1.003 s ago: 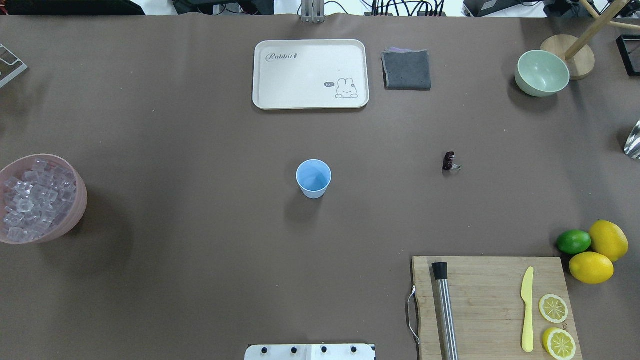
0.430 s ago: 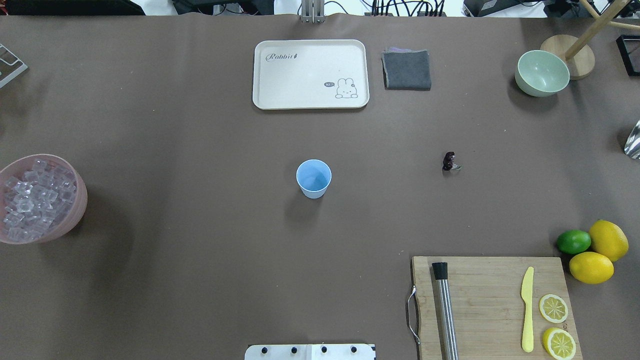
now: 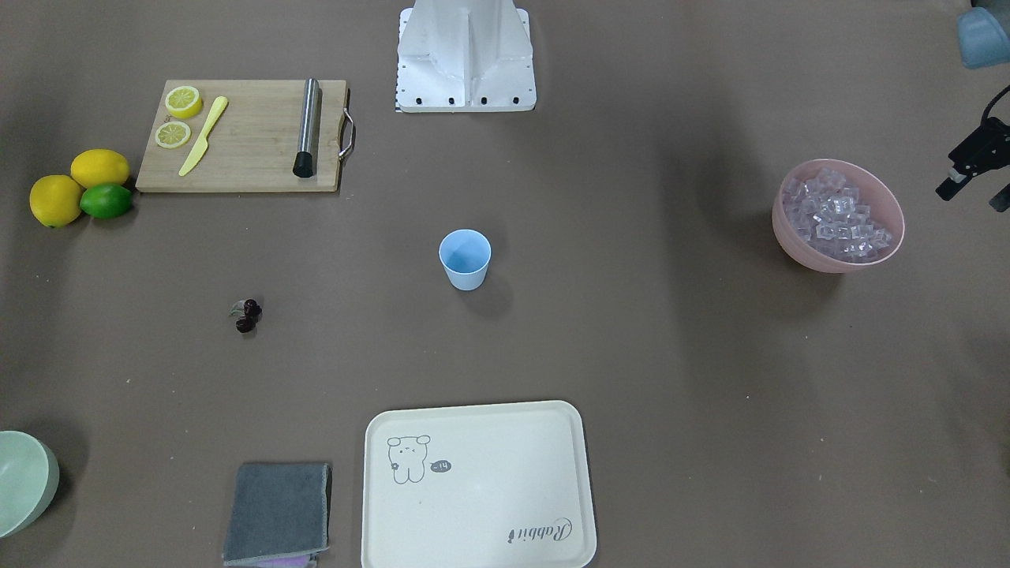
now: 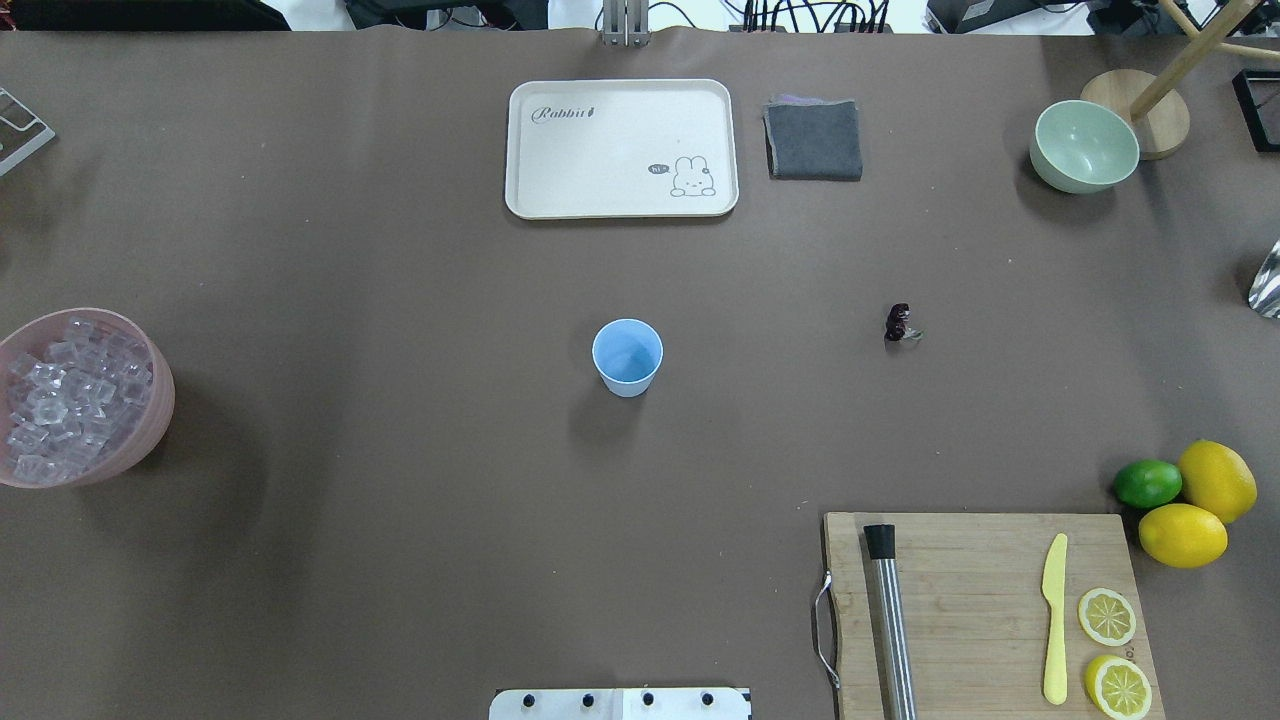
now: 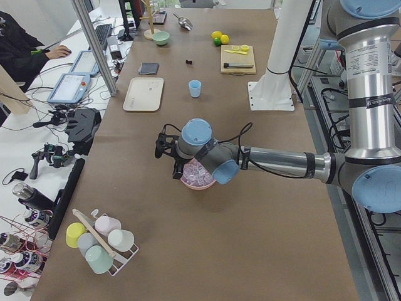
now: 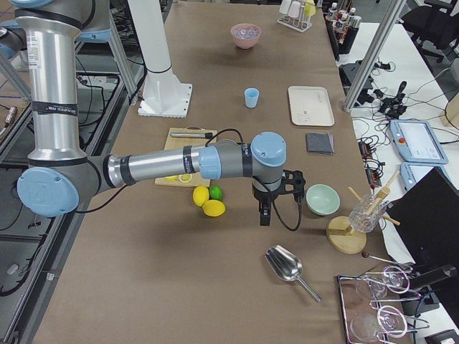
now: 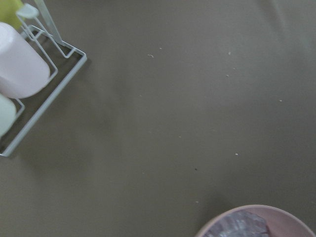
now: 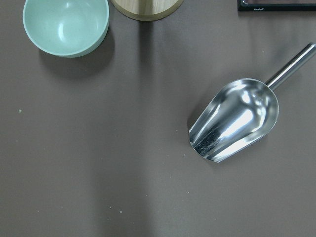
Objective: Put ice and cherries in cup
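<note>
The light blue cup [image 4: 627, 357] stands upright mid-table, also in the front view [image 3: 465, 259]. The ice [image 4: 62, 400] fills a pink bowl [image 3: 789, 237] at the table's left end. The dark cherries [image 4: 898, 322] lie on the table right of the cup, but left of it in the front view [image 3: 249, 315]. My left gripper [image 3: 972, 197] hovers just beyond the pink bowl on its outer side, fingers apart and empty. My right gripper [image 6: 264, 215] hangs over bare table between the lemons and the scoop; it is open.
A metal scoop [image 8: 234, 121] and a pale green bowl [image 8: 66, 24] lie below the right wrist. A cutting board [image 4: 985, 610] carries a muddler, a yellow knife and lemon slices. Lemons and a lime [image 4: 1185, 495], a cream tray [image 4: 620, 148], a grey cloth [image 4: 813, 140] and a cup rack [image 7: 29, 84] are around.
</note>
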`<move>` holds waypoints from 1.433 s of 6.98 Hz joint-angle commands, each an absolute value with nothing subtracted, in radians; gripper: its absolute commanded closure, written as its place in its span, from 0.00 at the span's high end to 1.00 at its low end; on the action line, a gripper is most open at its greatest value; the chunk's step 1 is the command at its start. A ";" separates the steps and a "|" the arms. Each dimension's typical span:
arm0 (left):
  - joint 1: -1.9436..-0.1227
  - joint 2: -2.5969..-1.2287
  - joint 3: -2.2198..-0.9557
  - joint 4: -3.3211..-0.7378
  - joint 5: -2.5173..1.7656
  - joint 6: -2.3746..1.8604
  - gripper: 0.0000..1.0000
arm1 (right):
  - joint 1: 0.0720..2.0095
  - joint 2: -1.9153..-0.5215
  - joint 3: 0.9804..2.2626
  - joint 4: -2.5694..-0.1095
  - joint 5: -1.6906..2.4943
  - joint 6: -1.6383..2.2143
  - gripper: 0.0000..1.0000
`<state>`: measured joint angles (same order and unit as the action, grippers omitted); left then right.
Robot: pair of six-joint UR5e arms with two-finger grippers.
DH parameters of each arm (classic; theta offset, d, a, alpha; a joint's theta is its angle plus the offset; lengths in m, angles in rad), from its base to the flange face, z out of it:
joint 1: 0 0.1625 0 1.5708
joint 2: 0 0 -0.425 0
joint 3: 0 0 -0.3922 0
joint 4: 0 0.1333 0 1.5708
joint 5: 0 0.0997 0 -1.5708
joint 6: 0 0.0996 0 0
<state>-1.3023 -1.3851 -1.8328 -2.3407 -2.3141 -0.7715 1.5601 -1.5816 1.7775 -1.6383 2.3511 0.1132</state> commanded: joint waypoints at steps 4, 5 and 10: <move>-0.912 -1.280 -1.956 -2.293 -1.843 -0.945 0.98 | 1.559 -1.577 1.770 -1.638 2.353 0.112 1.00; -0.910 -1.260 -1.954 -2.295 -1.847 -0.946 0.97 | 1.560 -1.578 1.763 -1.638 2.391 0.112 1.00; -0.847 -1.241 -1.944 -2.298 -1.848 -0.946 0.79 | 1.557 -1.566 1.766 -1.638 2.396 0.112 1.00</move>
